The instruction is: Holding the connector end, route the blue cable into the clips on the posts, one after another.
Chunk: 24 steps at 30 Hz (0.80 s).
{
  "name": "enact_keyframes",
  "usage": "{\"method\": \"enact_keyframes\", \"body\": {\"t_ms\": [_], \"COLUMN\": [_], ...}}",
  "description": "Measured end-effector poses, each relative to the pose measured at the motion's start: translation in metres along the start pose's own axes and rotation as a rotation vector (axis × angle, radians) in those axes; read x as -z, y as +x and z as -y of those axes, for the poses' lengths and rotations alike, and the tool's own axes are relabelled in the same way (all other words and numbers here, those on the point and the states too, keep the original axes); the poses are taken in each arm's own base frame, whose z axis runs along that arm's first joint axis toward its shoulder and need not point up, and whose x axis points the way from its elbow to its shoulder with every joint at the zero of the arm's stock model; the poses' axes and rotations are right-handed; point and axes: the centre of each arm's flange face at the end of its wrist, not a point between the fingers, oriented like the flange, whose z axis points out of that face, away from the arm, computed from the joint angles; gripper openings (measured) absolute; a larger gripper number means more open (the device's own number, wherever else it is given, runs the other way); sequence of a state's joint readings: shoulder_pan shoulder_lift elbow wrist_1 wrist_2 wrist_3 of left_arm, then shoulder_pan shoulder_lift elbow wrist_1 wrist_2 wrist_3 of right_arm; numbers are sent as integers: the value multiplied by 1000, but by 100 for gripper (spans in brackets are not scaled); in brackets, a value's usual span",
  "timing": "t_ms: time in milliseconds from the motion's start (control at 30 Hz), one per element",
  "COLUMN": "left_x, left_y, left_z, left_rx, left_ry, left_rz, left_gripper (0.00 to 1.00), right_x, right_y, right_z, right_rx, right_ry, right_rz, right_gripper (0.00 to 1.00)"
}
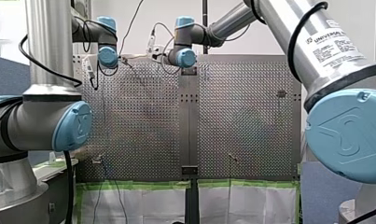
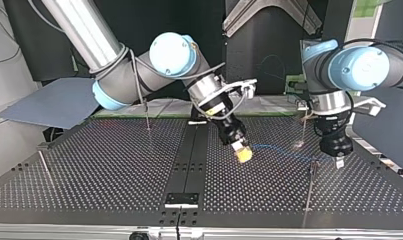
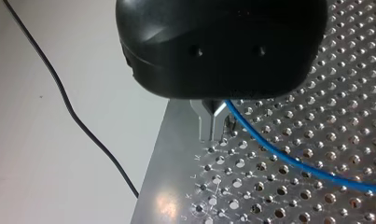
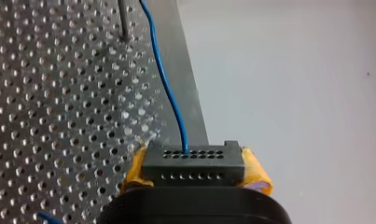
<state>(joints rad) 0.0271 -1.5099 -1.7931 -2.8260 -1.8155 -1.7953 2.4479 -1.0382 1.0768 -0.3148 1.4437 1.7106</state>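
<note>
right tool (image 4: 195, 173): yellow pads (image 4: 258, 175) pinching the black connector (image 4: 193, 156) from both sides; in the top view it hangs low over the perforated worktop (image 2: 114, 165), just beside the centre strip
connector: I see the blue cable (image 4: 169, 93) leaving its row of holes
blue cable: runs over the worktop toward my left tool (image 2: 340, 161), passing just beside a thin post (image 4: 123, 18); in the left wrist view it comes out from under the black tool body
left tool: close to the worktop near its edge; spread or pinching, I can't tell
another post (image 2: 148, 112): at the top view's left, well apart from the cable
</note>
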Motion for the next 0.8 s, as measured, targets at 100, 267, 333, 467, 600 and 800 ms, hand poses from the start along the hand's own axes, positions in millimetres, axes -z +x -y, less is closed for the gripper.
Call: {"method": "enact_keyframes", "body": {"t_ms": [100, 267, 333, 467, 600, 800], "left_x": [-2, -6, -7, -12, -17, -28], "left_y": [0, -4, -6, -8, -6, 1], "left_z": [-2, -2, -2, -2, -4, -8], "left_rx": [-2, -2, -2, -1, -1, -2], "left_ry": [0, 2, 3, 4, 7, 10], "left_rz": [0, 7, 10, 13, 8, -5], "left_gripper": [0, 0, 0, 0, 0, 0], "right_x": [-2, -4, -6, -9, -13, -16], "right_y": [0, -1, -3, -8, -9, -6], "right_z": [5, 8, 8, 7, 7, 1], "right_rx": [-2, -3, -3, -4, -6, -5], "right_ry": [7, 11, 11, 11, 10, 4], "right_rz": [-1, -1, 0, 5, 8, 4], "right_gripper": [0, 0, 0, 0, 0, 0]}}
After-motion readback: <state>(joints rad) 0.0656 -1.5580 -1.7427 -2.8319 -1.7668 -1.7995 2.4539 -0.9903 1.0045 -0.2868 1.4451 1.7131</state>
